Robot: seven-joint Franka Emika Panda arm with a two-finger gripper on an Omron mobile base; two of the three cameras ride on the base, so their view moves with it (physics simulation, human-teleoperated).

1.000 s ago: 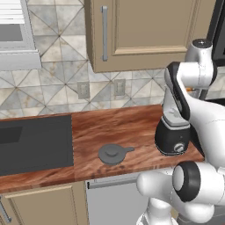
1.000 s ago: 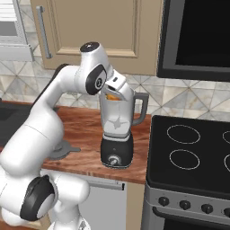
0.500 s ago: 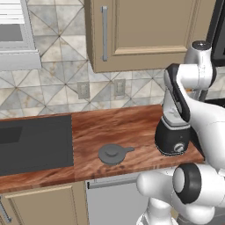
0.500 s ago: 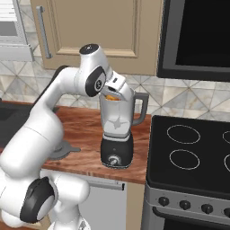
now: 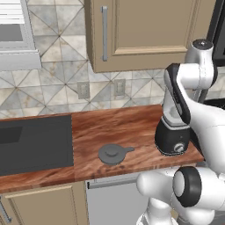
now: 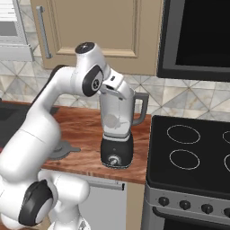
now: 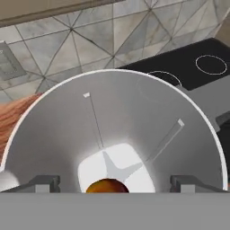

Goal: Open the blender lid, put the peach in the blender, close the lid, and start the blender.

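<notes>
Peach [image 7: 107,185] lies inside the blender [image 6: 117,130]; the fingers [image 7: 45,182] seem spread, holding nothing. Lifting out carelessly may knock the jar.

arm links [image 6: 49,103]: smooth, rounded white shells are seen
joints [image 6: 96,82]: dark grey discs are set into white housings
base joint [image 5: 189,197]: a black ring is shown, lower right of frame
finger tips [image 7: 42,183]: small grey blocks are shown

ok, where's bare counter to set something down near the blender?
Widest bare patch: the wood behind the lid, between the sink and the blender, back to the wall. A narrower strip runs between lid and blender base. Crowded: blender to stove, and over the jar, where the arm hangs.
</notes>
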